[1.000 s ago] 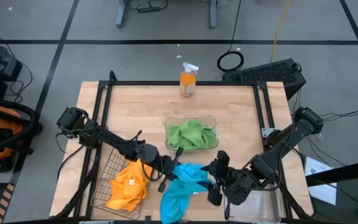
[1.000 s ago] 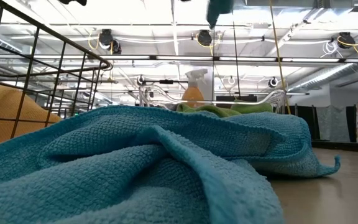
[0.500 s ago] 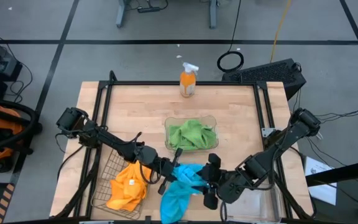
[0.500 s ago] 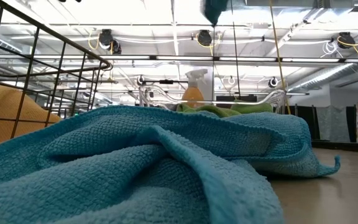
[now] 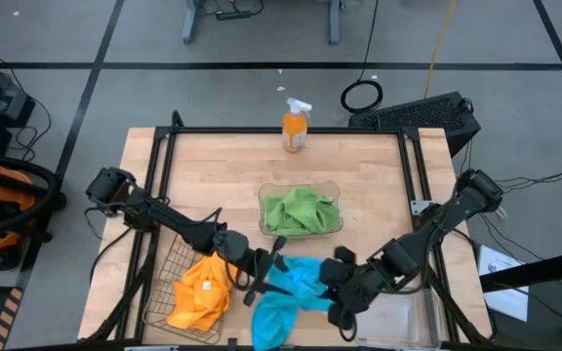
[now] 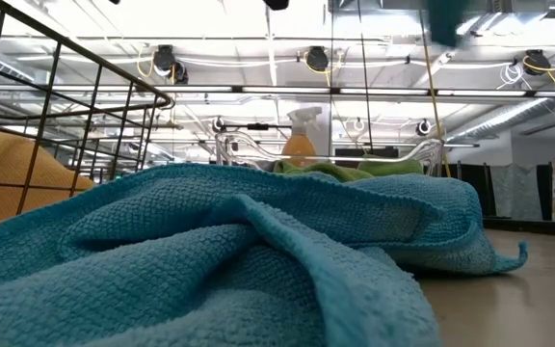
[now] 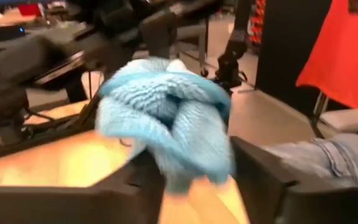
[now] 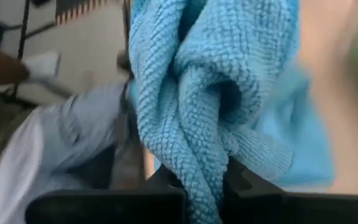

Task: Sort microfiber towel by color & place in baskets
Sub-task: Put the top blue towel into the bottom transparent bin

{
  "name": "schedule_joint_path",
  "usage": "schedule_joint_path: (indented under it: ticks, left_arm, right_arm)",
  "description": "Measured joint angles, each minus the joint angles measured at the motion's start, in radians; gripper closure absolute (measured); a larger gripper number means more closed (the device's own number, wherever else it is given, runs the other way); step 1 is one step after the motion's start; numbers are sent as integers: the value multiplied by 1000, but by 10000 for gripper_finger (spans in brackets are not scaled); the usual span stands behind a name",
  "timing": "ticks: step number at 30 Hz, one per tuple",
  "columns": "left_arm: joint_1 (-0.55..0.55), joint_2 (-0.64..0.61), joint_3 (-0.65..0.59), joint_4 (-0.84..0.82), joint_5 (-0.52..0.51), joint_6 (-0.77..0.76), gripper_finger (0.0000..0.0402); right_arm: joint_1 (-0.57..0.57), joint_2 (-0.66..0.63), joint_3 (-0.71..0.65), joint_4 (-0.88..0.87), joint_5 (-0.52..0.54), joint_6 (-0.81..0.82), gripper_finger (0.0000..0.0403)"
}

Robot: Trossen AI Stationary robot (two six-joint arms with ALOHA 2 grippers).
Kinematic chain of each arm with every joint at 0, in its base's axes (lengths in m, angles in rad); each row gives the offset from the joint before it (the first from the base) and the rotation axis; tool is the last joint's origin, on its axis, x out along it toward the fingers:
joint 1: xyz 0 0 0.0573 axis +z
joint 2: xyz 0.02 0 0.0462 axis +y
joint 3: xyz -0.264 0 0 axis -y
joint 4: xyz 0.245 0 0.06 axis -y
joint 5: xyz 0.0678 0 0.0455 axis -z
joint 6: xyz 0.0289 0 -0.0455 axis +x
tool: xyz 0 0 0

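A sky blue microfiber towel [image 5: 301, 278] is bunched up between my two grippers near the table's front middle. My right gripper [image 5: 332, 290] is shut on it. My left gripper [image 5: 269, 269] is open, its fingers standing on either side of the towel's other bunched end [image 7: 166, 118]. A second blue towel [image 5: 276, 317] lies crumpled on the table below them and fills the low view [image 6: 210, 260]. Green towels [image 5: 301, 210] lie in a clear basket [image 5: 332, 187]. Orange-yellow towels [image 5: 201, 291] lie in the wire basket [image 5: 164, 273]. My right gripper pinches a bunched, several-layered fold of the blue towel [image 8: 194, 155] between its two fingers. The fingers come slanting down from the table's right. The towel is lifted off the table and reaches toward my left gripper. My left gripper [image 7: 194, 171] has the towel's bunch between its parted fingers; whether they touch it I cannot tell.
An orange spray bottle [image 5: 296, 127] stands at the table's far edge. Another clear basket [image 5: 427, 314] sits at the front right, under my right arm. Bare wood lies between the green towels' basket and the bottle. A black frame rail [image 5: 164, 175] runs around the tabletop.
My right gripper has come down a little, turned, and shut on the blue towel held up by my left gripper. The towel on the table has not moved.
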Motion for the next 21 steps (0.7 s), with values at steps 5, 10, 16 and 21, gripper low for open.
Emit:
schedule_joint_path:
  ticks: [5,10,16,21]
  left_arm:
    - [-5,-97,0,-186,-1,4,125]
    - [-27,-190,0,-379,-7,4,84]
    - [-60,-210,0,-414,-15,-28,83]
    - [-79,-210,-1,-420,-15,-29,82]
  right_arm:
    - [58,-2,92,-201,-153,201,396]
    - [155,-4,183,-274,-247,432,395]
    - [281,8,175,-384,-207,664,395]
    - [369,14,90,-411,-60,798,395]
